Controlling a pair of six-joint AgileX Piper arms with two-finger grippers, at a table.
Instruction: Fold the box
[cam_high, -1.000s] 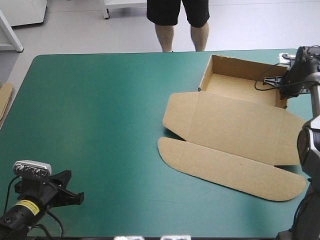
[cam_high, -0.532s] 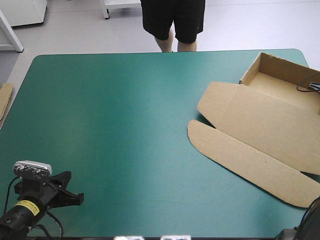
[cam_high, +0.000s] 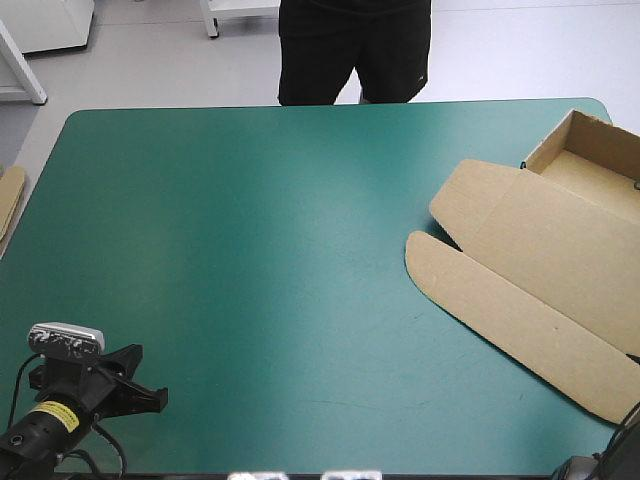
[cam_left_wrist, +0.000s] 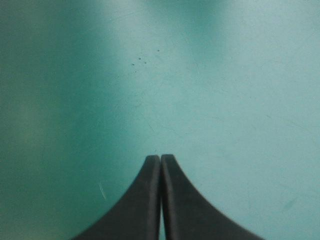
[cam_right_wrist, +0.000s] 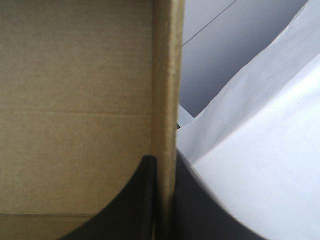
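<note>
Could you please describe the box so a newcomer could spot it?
Start at the right side of the teal-green table. The box lies there: a brown open tray with its lid flat, unlike the board sliver at the left edge.

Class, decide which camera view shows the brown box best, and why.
The high view: the box shows its walled tray and flat lid, partly cut off. The right wrist view shows one wall clamped in the right gripper; the left wrist view, only teal-green cover.
</note>
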